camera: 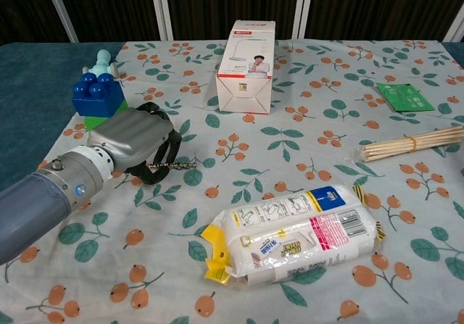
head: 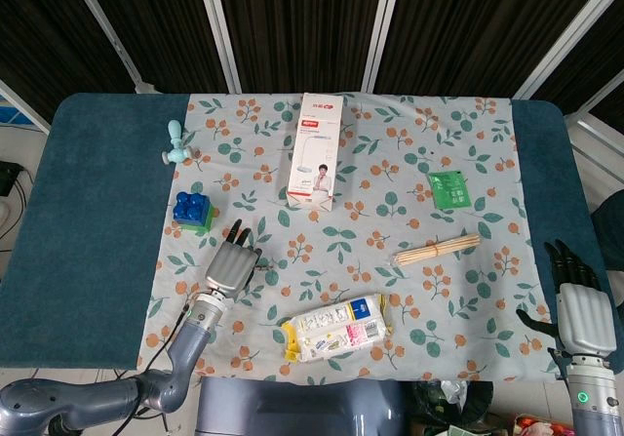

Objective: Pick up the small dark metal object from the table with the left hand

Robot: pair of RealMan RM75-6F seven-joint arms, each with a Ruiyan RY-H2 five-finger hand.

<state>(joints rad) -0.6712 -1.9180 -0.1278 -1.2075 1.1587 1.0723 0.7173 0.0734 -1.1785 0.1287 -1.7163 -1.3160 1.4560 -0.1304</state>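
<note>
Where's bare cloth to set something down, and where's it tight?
Free: the patch bordered by the white box, the skewer bundle and the snack packet; also the blue strip along the table's left side. Crowded: around the left robot hand, next to the blue blocks.

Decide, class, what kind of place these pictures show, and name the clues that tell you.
Probably a robot test or data-collection station, not a home. A table under a floral cloth holds unrelated items: a lamp box, toy bricks, skewers. The left robot hand reaches over a small metal piece.
</note>
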